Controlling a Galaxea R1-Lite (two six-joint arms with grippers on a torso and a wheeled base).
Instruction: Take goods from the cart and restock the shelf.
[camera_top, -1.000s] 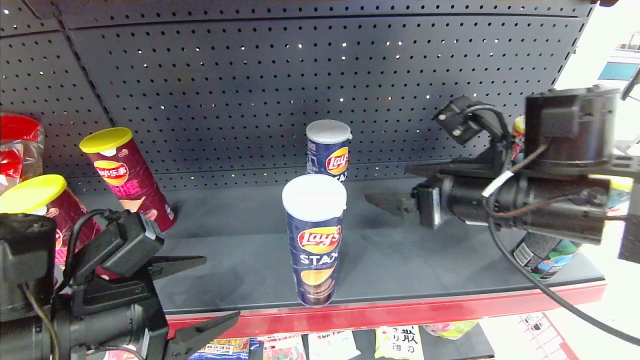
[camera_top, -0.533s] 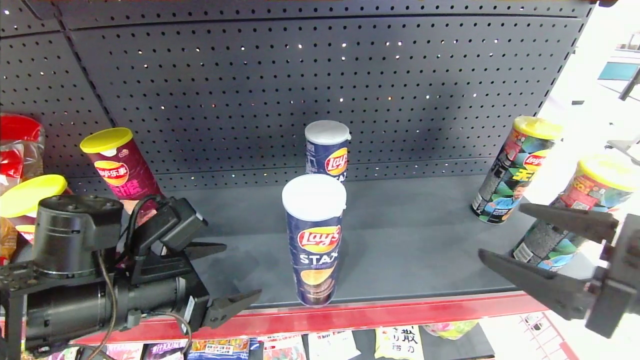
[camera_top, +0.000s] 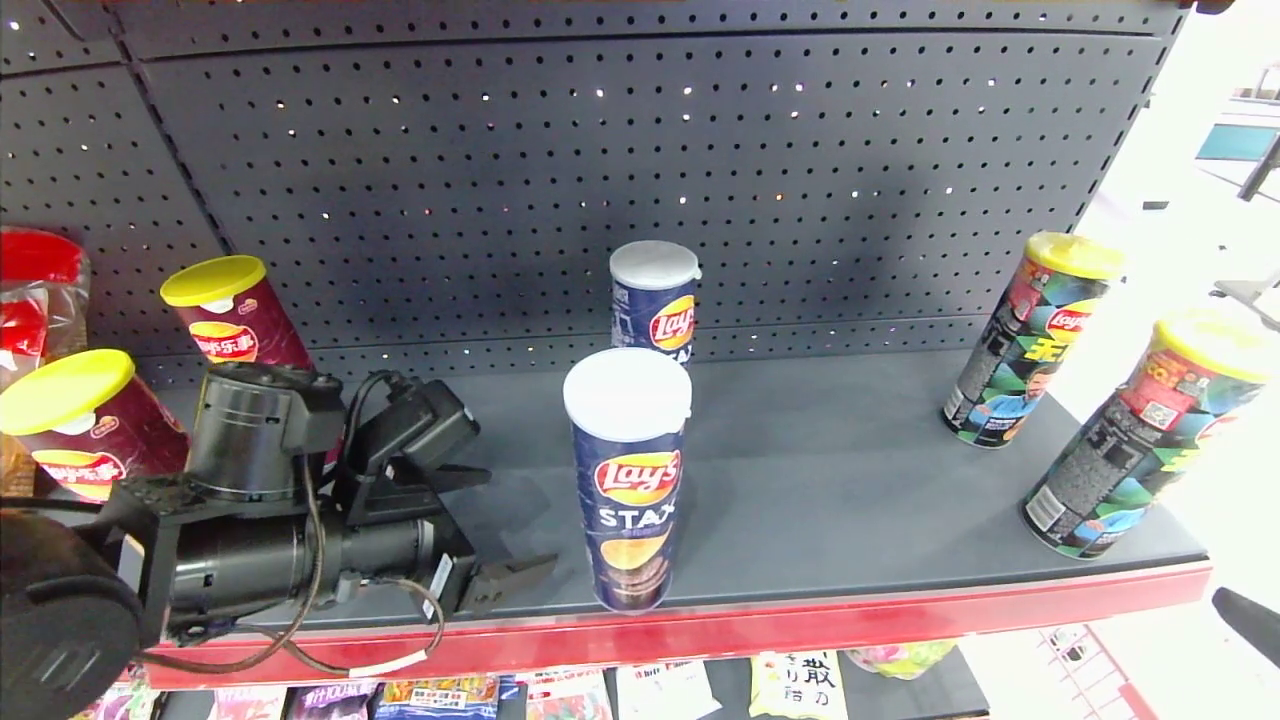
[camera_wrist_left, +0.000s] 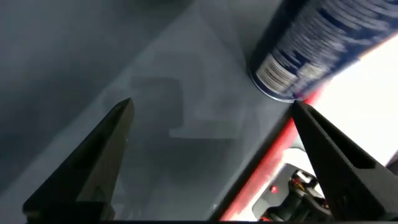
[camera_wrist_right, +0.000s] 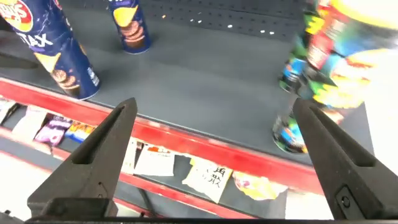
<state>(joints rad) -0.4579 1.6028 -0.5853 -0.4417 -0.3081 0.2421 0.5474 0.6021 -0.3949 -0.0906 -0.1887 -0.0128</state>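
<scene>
On the dark grey metal shelf with a red front edge, two dark blue cylindrical chip cans with white lids are stood upright. The front can is placed near the red edge, and the rear can behind it, close to the perforated back panel. The left gripper is held low over the shelf deck, just beside the front can on its left. Its fingers are spread wide and nothing is held between them; the front can is seen beyond the fingertips, apart from them. The right gripper is held out in front of the shelf, its fingers likewise parted and empty, well apart from both blue cans. Two maroon cans with yellow lids are stood at the shelf's left end, and two multicoloured cans with yellow lids at its right end.
</scene>
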